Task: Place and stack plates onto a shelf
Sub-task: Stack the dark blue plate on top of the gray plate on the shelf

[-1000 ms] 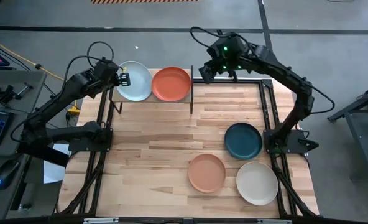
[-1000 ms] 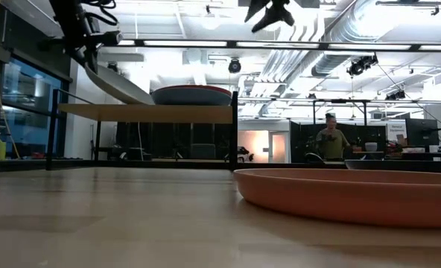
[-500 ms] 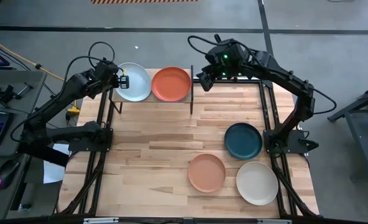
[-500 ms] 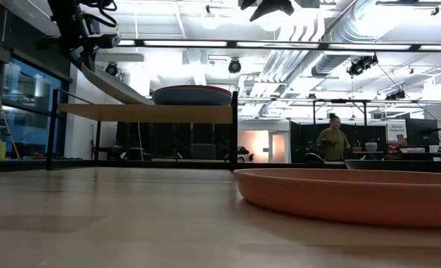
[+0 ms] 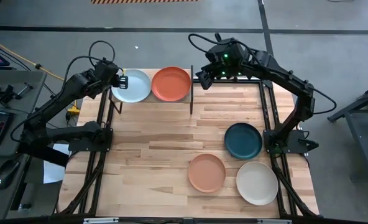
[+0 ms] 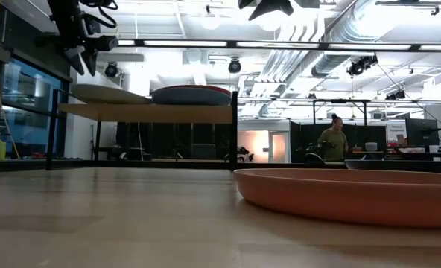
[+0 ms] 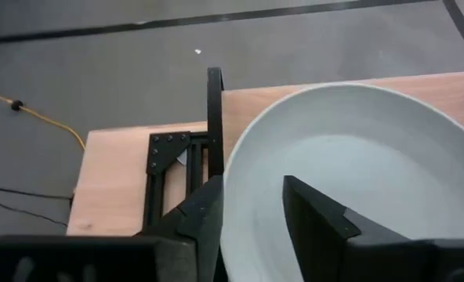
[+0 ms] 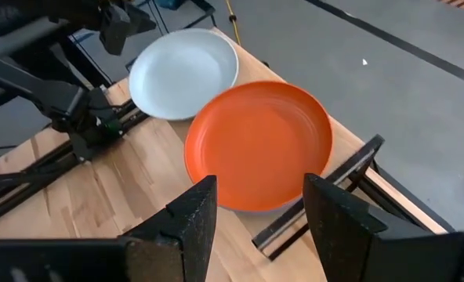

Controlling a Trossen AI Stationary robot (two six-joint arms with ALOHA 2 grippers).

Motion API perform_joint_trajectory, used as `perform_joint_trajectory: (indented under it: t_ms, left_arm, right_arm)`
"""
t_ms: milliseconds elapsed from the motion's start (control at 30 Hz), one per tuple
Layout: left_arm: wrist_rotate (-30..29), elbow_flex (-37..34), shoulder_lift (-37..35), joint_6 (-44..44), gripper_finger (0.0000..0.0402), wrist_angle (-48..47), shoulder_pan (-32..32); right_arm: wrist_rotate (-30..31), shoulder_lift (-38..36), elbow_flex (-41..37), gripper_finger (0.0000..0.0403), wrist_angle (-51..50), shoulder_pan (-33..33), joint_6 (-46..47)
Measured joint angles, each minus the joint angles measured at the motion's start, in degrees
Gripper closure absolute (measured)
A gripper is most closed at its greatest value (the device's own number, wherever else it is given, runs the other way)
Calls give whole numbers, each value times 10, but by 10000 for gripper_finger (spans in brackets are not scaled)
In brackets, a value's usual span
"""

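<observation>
The shelf stands at the table's far edge. A pale mint-white plate lies flat on its left half, and a red plate lies flat on its right half. My left gripper is open and hangs just above the pale plate's left rim. In the left wrist view its fingers stand on either side of that rim. My right gripper is open and empty. It hovers past the shelf's right end, facing the red plate.
Three plates lie on the tabletop at the right: dark teal, salmon-orange and cream. The tabletop's left and middle are bare wood. A person stands far back in the room.
My left gripper has opened and let go of the pale plate. The plate was tilted, with its left edge held up and its right side on the shelf. That raised edge has dropped, and the plate now lies flat. My right gripper has shifted slightly toward the shelf.
</observation>
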Motion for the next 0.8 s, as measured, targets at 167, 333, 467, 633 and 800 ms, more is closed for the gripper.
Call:
perform_joint_trajectory:
  t_ms: [167,333,467,633,800]
  left_arm:
    - [12,23,-2,41,261,34,0]
    - [111,26,-42,93,259,113,-4]
    - [167,-38,-114,95,259,205,-26]
    - [202,-118,-192,91,266,264,-63]
    - [120,-125,-184,29,299,168,-91]
  right_arm:
    - [-3,0,0,231,29,9,-6]
    - [-28,0,0,231,-8,24,-48]
    - [-22,0,-2,231,-83,38,-52]
    - [9,-17,-52,231,-109,53,-51]
    - [19,-78,-194,231,-46,54,-15]
